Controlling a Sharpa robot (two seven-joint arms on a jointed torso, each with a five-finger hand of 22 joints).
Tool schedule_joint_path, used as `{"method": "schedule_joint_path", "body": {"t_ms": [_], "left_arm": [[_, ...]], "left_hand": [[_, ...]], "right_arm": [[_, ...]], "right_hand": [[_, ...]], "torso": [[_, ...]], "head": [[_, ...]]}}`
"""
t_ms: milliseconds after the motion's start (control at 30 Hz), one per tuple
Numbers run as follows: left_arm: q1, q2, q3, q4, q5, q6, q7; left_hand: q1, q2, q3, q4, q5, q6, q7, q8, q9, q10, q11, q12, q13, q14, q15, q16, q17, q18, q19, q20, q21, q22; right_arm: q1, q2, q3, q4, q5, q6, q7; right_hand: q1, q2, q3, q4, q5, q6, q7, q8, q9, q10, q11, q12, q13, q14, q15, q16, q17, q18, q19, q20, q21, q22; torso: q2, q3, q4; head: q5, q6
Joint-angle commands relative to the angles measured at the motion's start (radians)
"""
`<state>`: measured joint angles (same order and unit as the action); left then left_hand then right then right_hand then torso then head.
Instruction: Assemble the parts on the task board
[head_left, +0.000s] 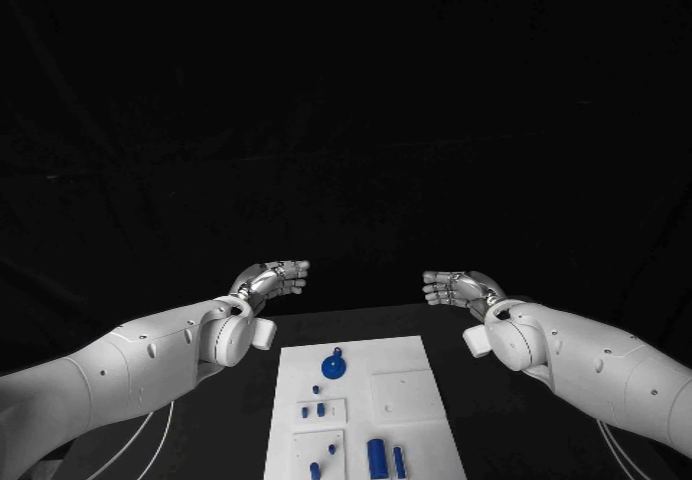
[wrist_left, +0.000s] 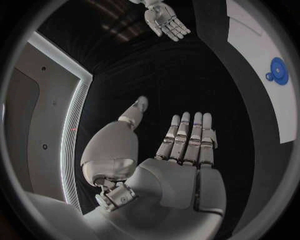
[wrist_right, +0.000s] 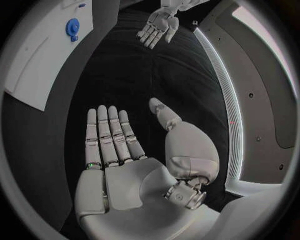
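Note:
The white task board (head_left: 404, 365) lies in the middle of the table, near me. On it are a round blue part (head_left: 333, 367), small blue pegs (head_left: 312, 410) and longer blue cylinders (head_left: 378, 457) near its front end. My left hand (head_left: 273, 279) and my right hand (head_left: 459, 288) hover beyond the board's far end, facing each other, both empty with fingers apart. The left wrist view shows the flat left hand (wrist_left: 184, 150), the right hand (wrist_left: 164, 20) across from it, and the round blue part (wrist_left: 278, 71). In the right wrist view are the right hand (wrist_right: 115, 145), the left hand (wrist_right: 156, 27) and the round blue part (wrist_right: 72, 27).
The black table (head_left: 490, 420) surrounds the board on both sides. White cables (head_left: 152, 440) run along the table's left edge. A raised white square (head_left: 404, 392) sits on the board's right half.

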<state>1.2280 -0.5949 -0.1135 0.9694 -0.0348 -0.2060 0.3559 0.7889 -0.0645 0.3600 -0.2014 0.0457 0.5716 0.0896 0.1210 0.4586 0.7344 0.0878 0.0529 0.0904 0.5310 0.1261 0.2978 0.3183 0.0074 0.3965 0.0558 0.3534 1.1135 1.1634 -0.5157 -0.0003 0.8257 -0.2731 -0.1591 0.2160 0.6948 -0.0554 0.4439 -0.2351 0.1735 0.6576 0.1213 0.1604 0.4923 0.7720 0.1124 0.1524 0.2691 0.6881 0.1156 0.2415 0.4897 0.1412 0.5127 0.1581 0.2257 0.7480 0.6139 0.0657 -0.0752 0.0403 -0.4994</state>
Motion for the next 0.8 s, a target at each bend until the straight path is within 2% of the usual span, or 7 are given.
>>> {"method": "schedule_joint_path", "body": {"t_ms": [33, 67, 100, 300, 433, 533, 800], "left_arm": [[-0.003, -0.005, 0.002, 0.015, -0.001, -0.012, 0.002], [-0.006, -0.008, 0.004, 0.023, 0.000, -0.021, 0.004], [-0.009, -0.011, 0.006, 0.033, 0.000, -0.030, 0.007], [-0.043, -0.046, 0.028, 0.147, 0.007, -0.137, 0.039], [-0.076, -0.080, 0.049, 0.259, 0.014, -0.242, 0.070], [-0.109, -0.114, 0.069, 0.368, 0.021, -0.345, 0.100], [-0.164, -0.171, 0.105, 0.555, 0.032, -0.521, 0.151]], "left_hand": [[-0.789, 0.064, -0.360, 0.201, -0.046, -0.572, -0.090, -0.121, -0.459, -0.734, -0.088, -0.053, -0.090, -0.531, -0.126, -0.298, -0.318, -0.007, -0.396, -0.056, -0.353, -0.361], [-0.789, 0.064, -0.360, 0.201, -0.046, -0.572, -0.090, -0.121, -0.459, -0.734, -0.088, -0.053, -0.090, -0.531, -0.126, -0.298, -0.318, -0.007, -0.396, -0.056, -0.353, -0.388], [-0.789, 0.064, -0.360, 0.201, -0.046, -0.572, -0.090, -0.121, -0.459, -0.734, -0.088, -0.053, -0.090, -0.531, -0.126, -0.298, -0.318, -0.007, -0.396, -0.056, -0.353, -1.113], [-0.789, 0.064, -0.360, 0.201, -0.046, -0.572, -0.090, -0.121, -0.459, -0.734, -0.088, -0.053, -0.090, -0.531, -0.126, -0.298, -0.318, -0.007, -0.396, -0.056, -0.353, -1.113], [-0.789, 0.064, -0.360, 0.201, -0.046, -0.572, -0.090, -0.121, -0.459, -0.734, -0.088, -0.053, -0.090, -0.531, -0.126, -0.298, -0.318, -0.007, -0.396, -0.056, -0.353, -1.113], [-0.789, 0.064, -0.360, 0.201, -0.046, -0.572, -0.090, -0.121, -0.459, -0.734, -0.088, -0.053, -0.090, -0.531, -0.126, -0.298, -0.318, -0.007, -0.396, -0.056, -0.353, -1.113], [-0.789, 0.064, -0.360, 0.201, -0.046, -0.572, -0.090, -0.121, -0.459, -0.734, -0.088, -0.053, -0.090, -0.531, -0.126, -0.298, -0.318, -0.007, -0.396, -0.056, -0.353, -1.113]], "right_arm": [[-0.001, -0.004, 0.000, 0.013, 0.002, -0.011, 0.003], [-0.002, -0.007, 0.000, 0.022, 0.005, -0.018, 0.007], [-0.004, -0.010, 0.000, 0.032, 0.009, -0.026, 0.011], [-0.021, -0.051, 0.000, 0.146, 0.051, -0.119, 0.058], [-0.038, -0.091, 0.000, 0.257, 0.092, -0.211, 0.104], [-0.055, -0.130, 0.000, 0.367, 0.133, -0.301, 0.149], [-0.094, -0.219, 0.000, 0.616, 0.225, -0.506, 0.251]], "right_hand": [[-0.695, 0.055, -0.444, 0.235, -0.174, -0.658, -0.121, -0.160, -0.492, -0.772, -0.112, -0.152, -0.269, -0.688, -0.116, -0.241, -0.490, -0.141, -0.513, -0.158, -0.226, -0.748], [-0.695, 0.055, -0.444, 0.235, -0.174, -0.658, -0.121, -0.160, -0.492, -0.772, -0.112, -0.152, -0.269, -0.688, -0.116, -0.241, -0.490, -0.141, -0.513, -0.158, -0.226, -0.748], [-0.695, 0.055, -0.444, 0.235, -0.174, -0.658, -0.121, -0.160, -0.492, -0.772, -0.112, -0.152, -0.269, -0.688, -0.116, -0.241, -0.490, -0.141, -0.513, -0.158, -0.226, -0.748], [-0.695, 0.055, -0.444, 0.235, -0.174, -0.658, -0.121, -0.160, -0.492, -0.772, -0.112, -0.152, -0.269, -0.688, -0.116, -0.241, -0.490, -0.141, -0.513, -0.158, -0.226, -0.748], [-0.695, 0.055, -0.444, 0.235, -0.174, -0.658, -0.121, -0.160, -0.492, -0.772, -0.112, -0.152, -0.269, -0.688, -0.116, -0.241, -0.490, -0.141, -0.513, -0.158, -0.226, -0.748], [-0.695, 0.055, -0.444, 0.235, -0.174, -0.658, -0.121, -0.160, -0.492, -0.772, -0.112, -0.152, -0.269, -0.688, -0.116, -0.241, -0.490, -0.141, -0.513, -0.158, -0.226, -0.748], [-0.695, 0.055, -0.444, 0.235, -0.174, -0.658, -0.121, -0.160, -0.492, -0.772, -0.112, -0.152, -0.269, -0.688, -0.116, -0.241, -0.490, -0.141, -0.513, -0.158, -0.226, -0.748]], "torso": [[-0.002, -0.0041, 0.0046], [-0.007, -0.0080, 0.0090], [-0.010, -0.0113, 0.0128], [-0.048, -0.0456, 0.0522], [-0.064, -0.0608, 0.0696], [-0.070, -0.0656, 0.0751], [-0.070, -0.0657, 0.0752]], "head": [[-0.004, -0.007], [-0.007, -0.013], [-0.008, -0.018], [-0.029, -0.070], [-0.037, -0.093], [-0.040, -0.101], [-0.040, -0.101]]}}
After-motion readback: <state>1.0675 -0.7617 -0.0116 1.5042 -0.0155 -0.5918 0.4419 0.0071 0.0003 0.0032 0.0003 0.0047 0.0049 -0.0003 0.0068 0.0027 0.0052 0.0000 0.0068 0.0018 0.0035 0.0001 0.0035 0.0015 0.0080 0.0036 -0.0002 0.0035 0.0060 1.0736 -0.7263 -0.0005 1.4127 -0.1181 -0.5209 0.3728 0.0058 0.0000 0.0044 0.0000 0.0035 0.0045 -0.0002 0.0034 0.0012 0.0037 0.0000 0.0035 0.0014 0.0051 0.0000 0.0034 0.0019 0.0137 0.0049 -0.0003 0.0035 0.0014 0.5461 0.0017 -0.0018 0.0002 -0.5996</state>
